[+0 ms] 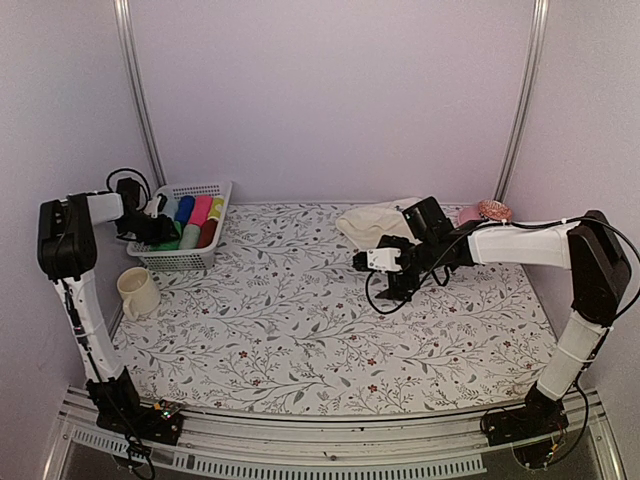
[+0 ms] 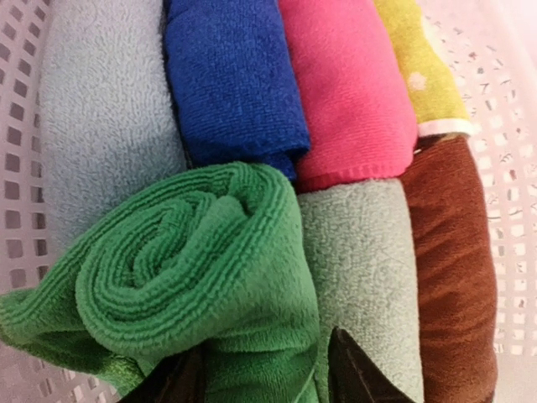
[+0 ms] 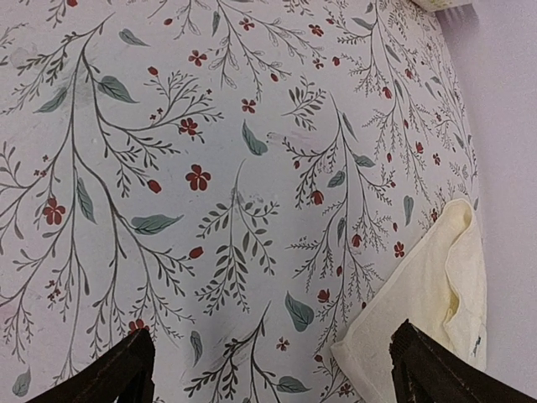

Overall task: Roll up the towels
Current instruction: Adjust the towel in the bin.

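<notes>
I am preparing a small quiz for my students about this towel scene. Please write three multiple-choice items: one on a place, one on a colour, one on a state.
1. Where is the green towel?
A) in the white basket
B) on a shelf
C) on the floor

2. What colour is the roll between the blue roll and the yellow roll?
A) brown
B) pink
C) white

3. How is the cream towel?
A) rolled tight
B) hanging over the basket rim
C) lying unrolled on the table

Key:
1 A: the left wrist view shows it among the rolls in the basket.
2 B: the pink roll lies between those two.
3 C: it lies loose and crumpled on the table.
</notes>
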